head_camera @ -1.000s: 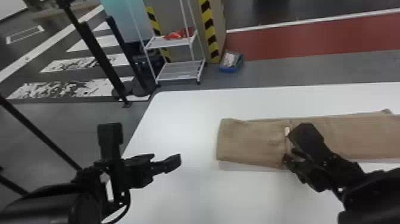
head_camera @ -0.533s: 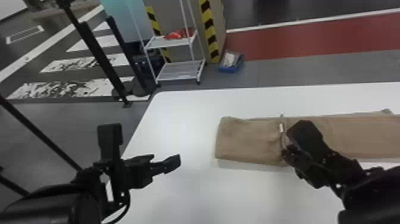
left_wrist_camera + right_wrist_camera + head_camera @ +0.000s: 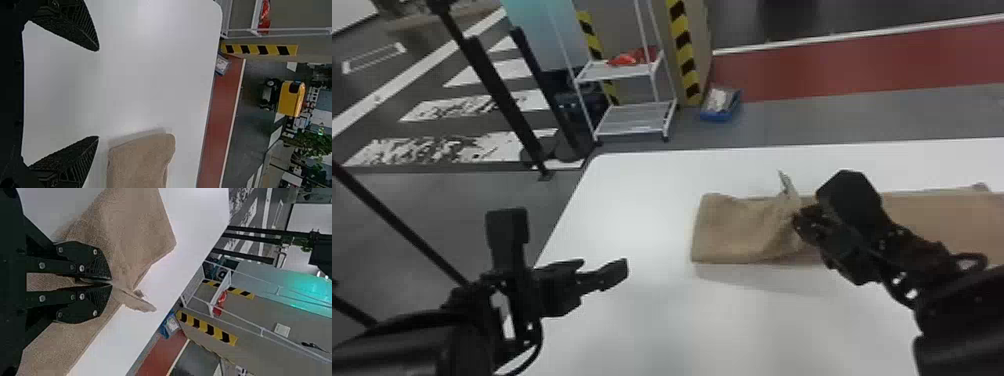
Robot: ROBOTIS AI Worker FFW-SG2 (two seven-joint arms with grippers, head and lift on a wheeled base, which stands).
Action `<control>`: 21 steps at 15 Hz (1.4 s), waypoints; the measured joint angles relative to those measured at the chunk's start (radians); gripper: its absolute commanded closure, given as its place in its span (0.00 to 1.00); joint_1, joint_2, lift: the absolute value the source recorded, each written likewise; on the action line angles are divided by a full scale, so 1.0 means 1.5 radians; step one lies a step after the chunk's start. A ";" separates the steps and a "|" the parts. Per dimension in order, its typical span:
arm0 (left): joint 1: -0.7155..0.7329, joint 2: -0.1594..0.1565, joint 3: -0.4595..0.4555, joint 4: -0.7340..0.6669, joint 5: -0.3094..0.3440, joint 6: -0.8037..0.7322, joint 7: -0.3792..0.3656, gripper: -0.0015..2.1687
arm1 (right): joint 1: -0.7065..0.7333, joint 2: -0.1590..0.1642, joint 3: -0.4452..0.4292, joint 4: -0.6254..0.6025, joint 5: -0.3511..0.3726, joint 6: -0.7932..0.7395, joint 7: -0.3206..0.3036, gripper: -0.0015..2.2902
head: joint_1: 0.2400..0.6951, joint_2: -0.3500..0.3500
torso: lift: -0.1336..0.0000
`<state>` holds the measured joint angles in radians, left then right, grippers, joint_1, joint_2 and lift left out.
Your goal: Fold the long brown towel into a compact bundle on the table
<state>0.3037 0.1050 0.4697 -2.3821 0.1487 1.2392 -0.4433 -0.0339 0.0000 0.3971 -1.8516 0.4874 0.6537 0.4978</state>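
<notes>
The right end effector (image 3: 802, 215) is clamped on the brown towel (image 3: 742, 230) in the head view, which lies on the white tabletop (image 3: 642, 320). To its left the cloth ends in a soft-edged, roughly rectangular part, wrinkled towards the grip; to its right a flat length runs on, partly hidden behind the black arm and cut off by the frame. Just beyond its fingertips a narrow, pale piece stands up, too small to make out. The left end effector (image 3: 564, 245) is apart from the towel, left of it, with its fingers spread. Well beyond it, a white wire rack (image 3: 632, 117) bears a red item (image 3: 632, 57), contents unclear, and a blue container (image 3: 722, 105) on the floor holds something whitish. In the left wrist view, bare tabletop shows between the ribbed black fingers of the left end effector (image 3: 98, 93); near one finger lies a rounded towel end, the rest cropped. In the right wrist view, the right end effector (image 3: 111, 282) has its fingertips together on the finely textured cloth, whose pinched part juts past them as a tapered flap. A strip of towel shows between the finger bases, while the fingers hide much around it.
</notes>
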 measured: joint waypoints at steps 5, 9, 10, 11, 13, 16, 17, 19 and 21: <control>-0.001 0.007 0.006 0.000 0.006 0.000 0.000 0.04 | 0.040 0.000 -0.107 -0.097 -0.049 0.011 0.024 0.44 | 1.00 1.00 | 0.08; -0.002 0.002 0.005 -0.012 0.007 0.002 0.000 0.04 | 0.039 0.000 -0.157 -0.037 -0.054 -0.004 0.026 0.44 | 1.00 0.93 | 0.08; -0.002 0.001 0.005 -0.013 0.006 0.002 0.000 0.04 | 0.038 0.000 -0.162 -0.043 -0.058 0.000 0.029 0.44 | 1.00 0.92 | 0.08; -0.002 0.001 0.005 -0.013 0.006 0.002 0.000 0.04 | 0.038 0.000 -0.165 -0.062 -0.061 0.008 0.033 0.44 | 1.00 0.91 | 0.08; -0.001 -0.001 0.005 -0.013 0.006 0.002 0.000 0.04 | 0.050 0.000 -0.185 -0.126 -0.074 0.034 0.048 0.44 | 1.00 0.90 | 0.08; 0.002 -0.004 0.006 -0.013 0.007 0.002 0.000 0.04 | 0.055 0.000 -0.251 -0.147 -0.088 0.060 0.050 0.44 | 1.00 0.81 | 0.08; 0.003 -0.006 0.005 -0.013 0.008 0.002 0.000 0.04 | 0.053 0.000 -0.268 -0.131 -0.091 0.062 0.050 0.44 | 1.00 0.79 | 0.08; 0.007 -0.013 0.003 -0.016 0.009 0.001 0.000 0.04 | 0.047 0.000 -0.286 -0.100 -0.092 0.061 0.050 0.44 | 1.00 0.76 | 0.08; 0.011 -0.018 0.003 -0.020 0.013 0.000 0.002 0.04 | 0.046 0.000 -0.294 -0.088 -0.096 0.061 0.052 0.44 | 1.00 0.74 | 0.08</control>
<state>0.3206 0.0779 0.4747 -2.4121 0.1677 1.2391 -0.4403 0.0355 0.0000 -0.0446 -1.9834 0.3438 0.7449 0.5762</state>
